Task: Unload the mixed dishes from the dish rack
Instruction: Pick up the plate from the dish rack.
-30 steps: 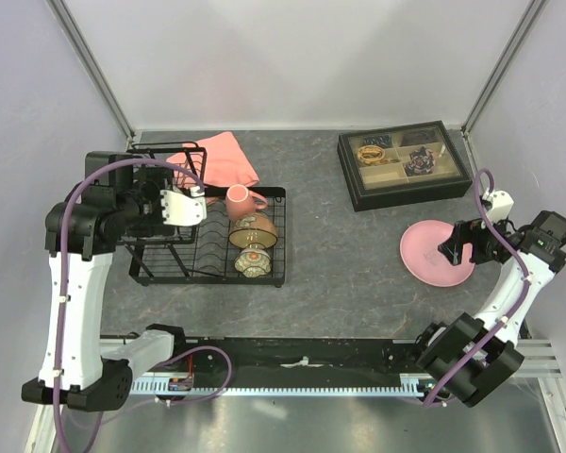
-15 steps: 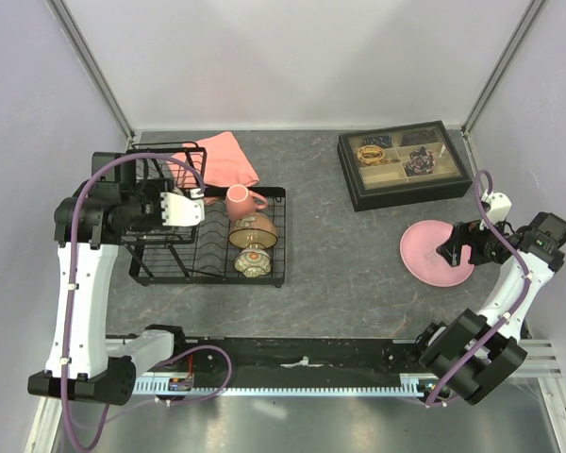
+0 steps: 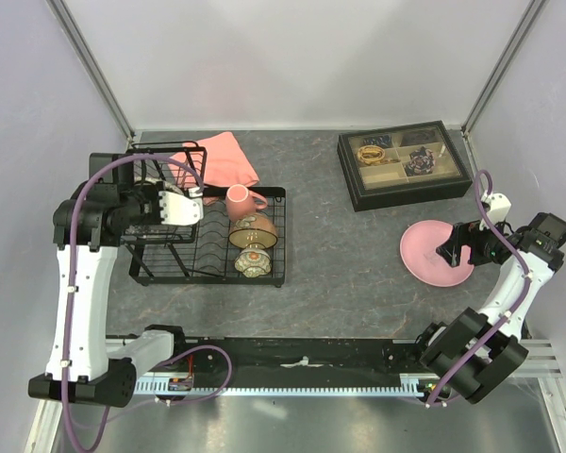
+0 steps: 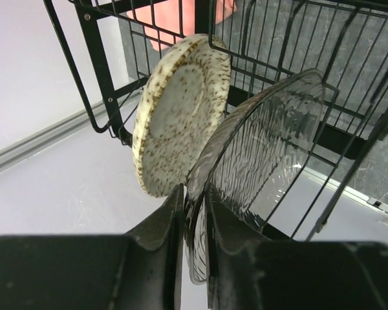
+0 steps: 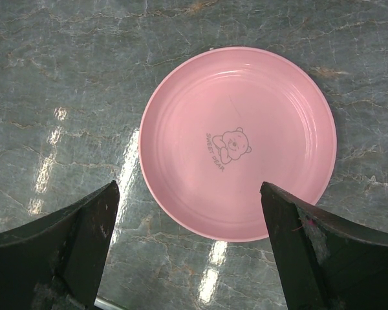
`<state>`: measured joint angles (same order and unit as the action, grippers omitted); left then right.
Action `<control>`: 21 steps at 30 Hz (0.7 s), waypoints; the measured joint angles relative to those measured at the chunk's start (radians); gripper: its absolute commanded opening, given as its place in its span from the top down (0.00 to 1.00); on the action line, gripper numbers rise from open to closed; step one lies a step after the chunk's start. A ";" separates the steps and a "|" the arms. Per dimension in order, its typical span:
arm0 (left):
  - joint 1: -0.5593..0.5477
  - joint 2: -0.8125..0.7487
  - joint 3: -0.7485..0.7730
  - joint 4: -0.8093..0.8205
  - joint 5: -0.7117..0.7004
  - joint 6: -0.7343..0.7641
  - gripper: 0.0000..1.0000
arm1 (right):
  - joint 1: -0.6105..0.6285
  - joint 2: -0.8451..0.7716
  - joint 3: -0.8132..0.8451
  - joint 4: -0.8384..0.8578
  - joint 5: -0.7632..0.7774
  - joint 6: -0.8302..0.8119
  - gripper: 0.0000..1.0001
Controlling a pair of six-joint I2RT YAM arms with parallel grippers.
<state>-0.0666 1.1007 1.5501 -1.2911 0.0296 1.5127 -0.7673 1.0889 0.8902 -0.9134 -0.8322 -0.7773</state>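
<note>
The black wire dish rack (image 3: 269,280) stands at the left. On its flat base are a pink mug (image 3: 241,199), a brown bowl (image 3: 254,229) and a small patterned dish (image 3: 252,261). In the left wrist view a speckled dish (image 4: 181,116) and a clear ribbed glass plate (image 4: 271,142) stand on edge between the wires. My left gripper (image 4: 194,194) is shut on the glass plate's lower rim, and it reaches toward the rack's upright section (image 3: 200,195). The pink plate (image 5: 238,142) lies flat on the table at the right. Over it my right gripper (image 5: 189,187) hangs open, holding nothing.
A pink folded cloth (image 3: 222,160) lies behind the rack. A black compartmented tray of trinkets (image 3: 404,163) sits at the back right. The rack's wires (image 4: 97,58) lie beyond the left fingers. Walls border the table on three sides.
My left gripper has gone from open to shut on the glass plate's rim, and the left arm shifted slightly. The right arm has stayed over the pink plate.
</note>
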 measured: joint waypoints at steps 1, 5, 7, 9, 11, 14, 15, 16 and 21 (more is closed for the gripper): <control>0.000 -0.004 0.000 -0.002 0.000 0.000 0.89 | 0.000 0.002 0.000 0.000 0.000 0.000 0.02; 0.003 -0.026 -0.017 0.006 0.002 0.001 0.95 | 0.000 0.006 0.000 0.000 0.000 0.000 0.02; 0.003 -0.036 -0.029 0.018 0.002 0.002 0.96 | 0.000 0.006 0.000 0.000 0.000 0.000 0.02; 0.003 -0.044 -0.037 0.026 0.002 0.003 0.98 | 0.000 0.006 0.000 0.000 0.000 0.000 0.02; 0.003 -0.050 -0.042 0.031 0.002 0.004 0.98 | 0.000 0.007 0.000 0.000 0.000 0.000 0.02; 0.004 -0.054 -0.045 0.036 0.002 0.004 0.98 | 0.000 0.011 0.000 0.000 0.000 0.000 0.02; 0.004 -0.055 -0.045 0.037 0.002 0.003 0.99 | 0.000 0.013 0.000 0.000 0.000 0.000 0.02; 0.004 -0.055 -0.045 0.037 0.002 0.003 0.98 | 0.000 0.015 0.000 0.000 0.000 0.000 0.02; 0.005 -0.061 -0.045 0.047 0.002 0.003 0.98 | 0.000 0.023 0.000 0.000 0.000 0.000 0.02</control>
<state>-0.0620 1.0397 1.5047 -1.2446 0.0315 1.5162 -0.7673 1.1118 0.8902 -0.9134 -0.8322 -0.7773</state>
